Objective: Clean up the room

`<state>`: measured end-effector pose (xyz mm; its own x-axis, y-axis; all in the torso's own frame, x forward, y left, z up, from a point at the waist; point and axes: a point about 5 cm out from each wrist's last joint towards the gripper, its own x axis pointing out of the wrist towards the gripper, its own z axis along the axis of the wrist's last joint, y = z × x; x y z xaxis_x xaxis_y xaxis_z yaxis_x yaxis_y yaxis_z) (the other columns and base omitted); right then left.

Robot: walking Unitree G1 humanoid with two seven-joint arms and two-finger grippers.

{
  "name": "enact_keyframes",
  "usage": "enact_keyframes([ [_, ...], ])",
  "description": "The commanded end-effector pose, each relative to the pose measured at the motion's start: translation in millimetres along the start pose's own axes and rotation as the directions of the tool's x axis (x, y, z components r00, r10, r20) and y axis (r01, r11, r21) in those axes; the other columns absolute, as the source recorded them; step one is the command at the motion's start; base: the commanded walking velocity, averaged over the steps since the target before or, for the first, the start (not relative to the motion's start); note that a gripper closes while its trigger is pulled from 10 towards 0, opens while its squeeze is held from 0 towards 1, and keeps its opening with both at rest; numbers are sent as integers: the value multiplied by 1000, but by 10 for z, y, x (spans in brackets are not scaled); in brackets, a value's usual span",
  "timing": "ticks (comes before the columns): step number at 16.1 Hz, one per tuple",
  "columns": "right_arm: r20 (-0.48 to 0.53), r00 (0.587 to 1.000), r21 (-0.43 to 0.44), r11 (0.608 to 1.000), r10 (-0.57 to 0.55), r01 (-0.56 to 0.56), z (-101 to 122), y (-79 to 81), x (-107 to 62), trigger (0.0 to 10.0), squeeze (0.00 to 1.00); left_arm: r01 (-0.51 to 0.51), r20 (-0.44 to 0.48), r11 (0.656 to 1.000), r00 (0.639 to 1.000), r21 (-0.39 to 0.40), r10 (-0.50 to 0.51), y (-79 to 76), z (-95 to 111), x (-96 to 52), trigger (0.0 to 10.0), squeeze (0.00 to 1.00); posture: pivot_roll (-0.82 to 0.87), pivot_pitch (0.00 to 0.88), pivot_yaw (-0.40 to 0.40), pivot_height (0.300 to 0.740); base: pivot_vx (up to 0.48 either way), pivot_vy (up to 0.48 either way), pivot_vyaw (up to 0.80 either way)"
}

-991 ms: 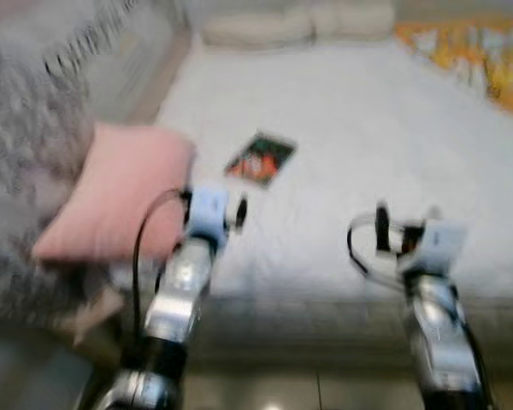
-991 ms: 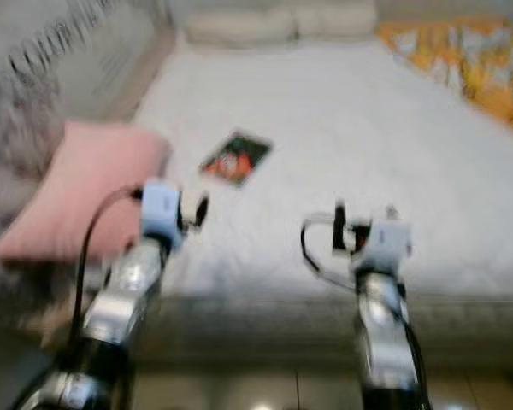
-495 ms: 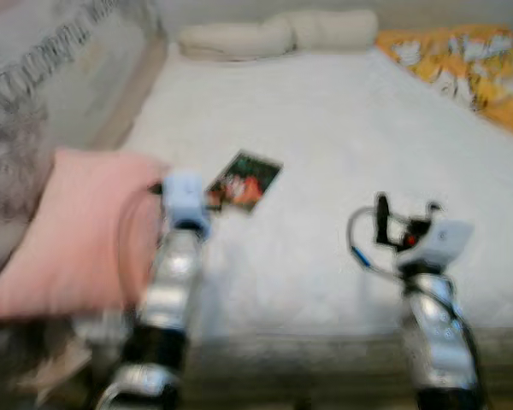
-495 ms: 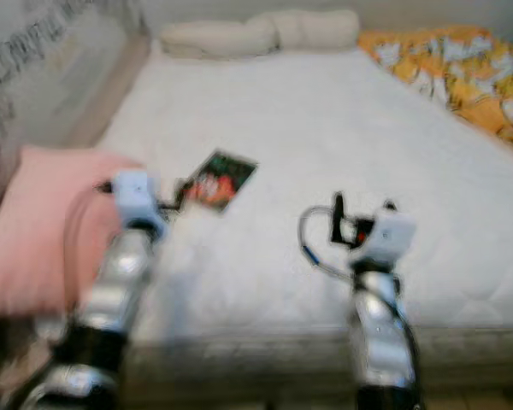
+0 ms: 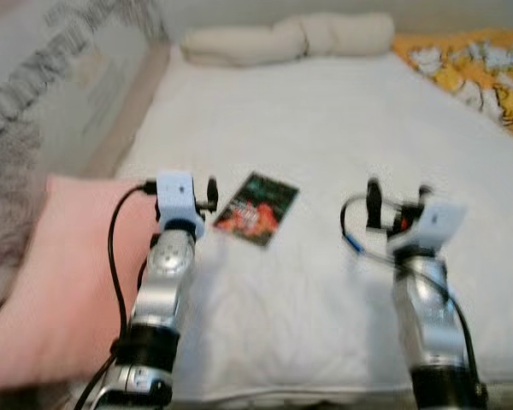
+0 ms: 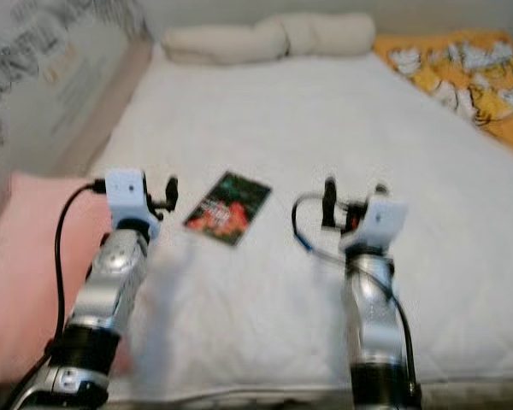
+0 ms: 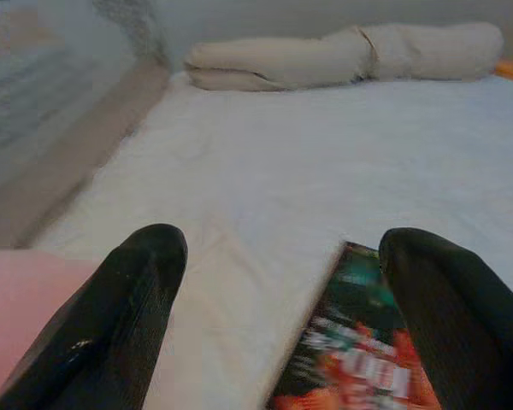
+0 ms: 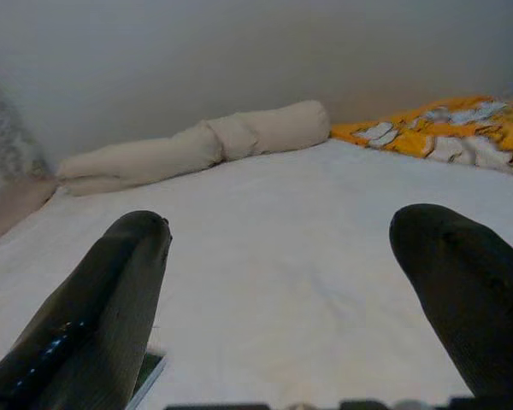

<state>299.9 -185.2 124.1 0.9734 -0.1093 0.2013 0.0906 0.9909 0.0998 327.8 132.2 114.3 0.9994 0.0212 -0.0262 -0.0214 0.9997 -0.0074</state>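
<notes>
Our left gripper (image 7: pixel 278 290) is spread wide with nothing between its rounded black fingers (image 7: pixel 132 299), and it hovers low over the bed just short of the booklet (image 5: pixel 258 207). Our right gripper (image 8: pixel 282 282) is equally wide open and empty, held above bare mattress a little to the right of that booklet.

The booklet lies flat on the white mattress (image 5: pixel 325 111), between our two arms and nearer the left one, its near corner (image 7: pixel 342 256) showing just ahead of the left fingers. We judge it thin, light and bendable, with a glossy dark cover printed in red and green. Lying flush on a soft quilted surface, it gives little edge to grip, so we think pressing one finger into the mattress beside the near edge and closing on that edge would serve best; a slick cover may slide.

Beside our left arm sits a plump pink pillow (image 5: pixel 60 282), soft and matte. At the head of the bed lies a cream roll of bedding (image 5: pixel 291 36), and a crumpled orange patterned blanket (image 5: pixel 479 68) covers the far right corner.
</notes>
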Motion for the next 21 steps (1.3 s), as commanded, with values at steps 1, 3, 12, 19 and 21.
enact_keyframes([
  [1, -35, 997, -8, 998, -63, 63, -45, -169, 38, 10000, 0, 7, 15, 1000, 1000, 8, -7, -61, 43, 4, 10000, 0, -89, 0, 32, 740, 0, 0, 0],
  [3, -35, 997, -12, 998, -66, 66, -11, -200, 159, 10000, 0, 0, 26, 1000, 1000, 16, -1, -31, 66, -4, 10000, 0, -70, 0, 25, 740, 0, 0, 0],
  [12, -48, 998, 11, 999, -50, 50, -91, -140, 174, 10000, 0, 37, 35, 995, 999, 89, -41, 12, 56, -89, 10000, 0, -34, 0, 11, 740, 0, 0, 0],
  [19, -30, 999, 32, 998, -44, 45, -35, -92, 164, 10000, 0, 135, 36, 985, 990, 103, -140, -116, 79, -27, 10000, 0, -74, 0, 17, 740, 0, 0, 0],
  [21, -34, 999, 27, 999, -40, 41, -35, -91, 164, 10000, 0, 135, 45, 984, 989, 117, -141, -119, 91, -25, 10000, 0, -71, 0, 12, 740, 0, 0, 0],
])
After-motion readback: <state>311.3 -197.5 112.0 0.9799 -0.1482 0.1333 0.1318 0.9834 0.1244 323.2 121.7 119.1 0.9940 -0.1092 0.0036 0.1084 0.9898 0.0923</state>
